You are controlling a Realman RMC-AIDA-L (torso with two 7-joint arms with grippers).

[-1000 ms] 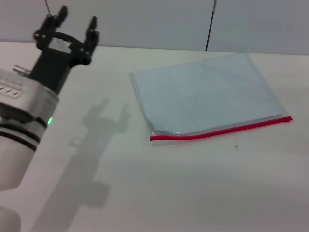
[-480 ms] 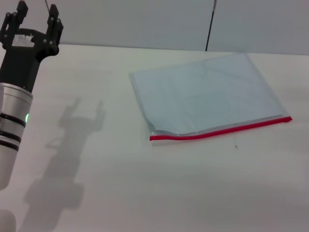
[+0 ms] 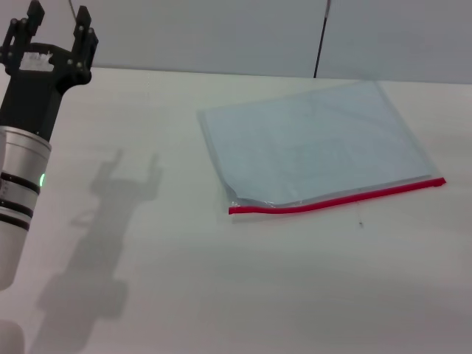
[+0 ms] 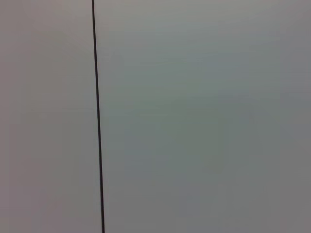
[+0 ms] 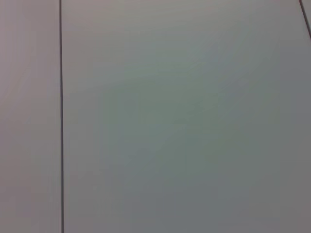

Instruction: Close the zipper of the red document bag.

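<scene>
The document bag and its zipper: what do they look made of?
The document bag looks like thin translucent plastic, pale blue-grey with a soft sheen; its near edge bulges slightly, suggesting flexible film. The zipper is a bright red strip along that edge, probably plastic, though fabric tape cannot be excluded. The left gripper, open, is far off.

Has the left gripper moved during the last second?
No. The left gripper moved toward the robot's left before that, farther from the red document bag, which stayed put.

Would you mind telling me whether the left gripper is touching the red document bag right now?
Apart. The head view shows the left gripper raised at the far left, with bare table between it and the red document bag.
</scene>
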